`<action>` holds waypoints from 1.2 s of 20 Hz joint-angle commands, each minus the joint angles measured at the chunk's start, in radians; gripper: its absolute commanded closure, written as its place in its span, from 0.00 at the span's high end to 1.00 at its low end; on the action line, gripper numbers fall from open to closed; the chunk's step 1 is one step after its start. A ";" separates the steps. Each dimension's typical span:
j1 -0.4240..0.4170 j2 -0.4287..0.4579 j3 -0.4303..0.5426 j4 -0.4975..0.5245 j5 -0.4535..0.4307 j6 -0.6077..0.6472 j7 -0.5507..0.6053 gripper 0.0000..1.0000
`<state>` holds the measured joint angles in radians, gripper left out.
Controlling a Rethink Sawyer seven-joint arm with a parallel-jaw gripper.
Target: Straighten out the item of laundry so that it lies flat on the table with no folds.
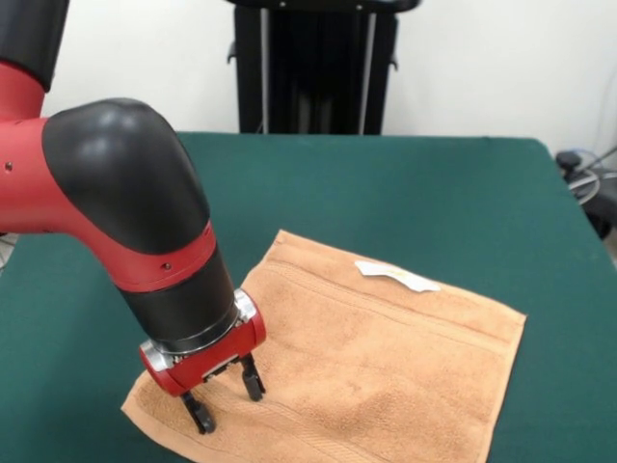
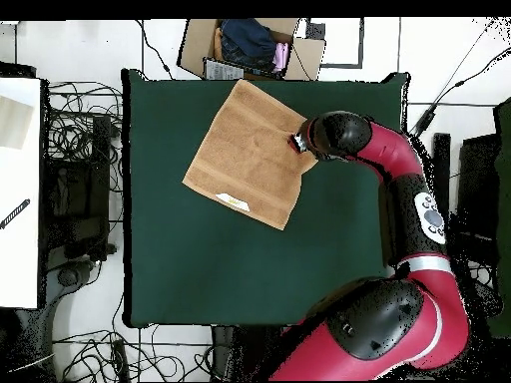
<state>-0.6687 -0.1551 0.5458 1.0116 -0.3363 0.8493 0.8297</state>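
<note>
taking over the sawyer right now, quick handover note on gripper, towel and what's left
Gripper: open, empty, fingers spread at one corner of the towel, just over it or touching; contact unclear.
Towel: spread out on the green table, set at an angle, white tag lying on top near the edge opposite the gripper.
Done: towel looks nearly flat, no large folds visible.
Left: check the corner hidden under the arm, smooth if needed, then lift clear.

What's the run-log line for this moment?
towel: spread flat, tag up | gripper: open, fingers at towel corner | table: green
</note>
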 commanded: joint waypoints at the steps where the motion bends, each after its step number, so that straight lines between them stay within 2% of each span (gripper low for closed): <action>1: 0.027 0.099 0.001 -0.053 -0.052 -0.098 -0.004 1.00; 11: 0.033 0.117 0.005 -0.085 -0.051 -0.084 -0.014 1.00; 24: 0.022 -0.082 -0.039 0.093 -0.039 -0.059 0.077 1.00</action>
<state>-0.6625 -0.1670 0.5451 1.0076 -0.3415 0.8485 0.8297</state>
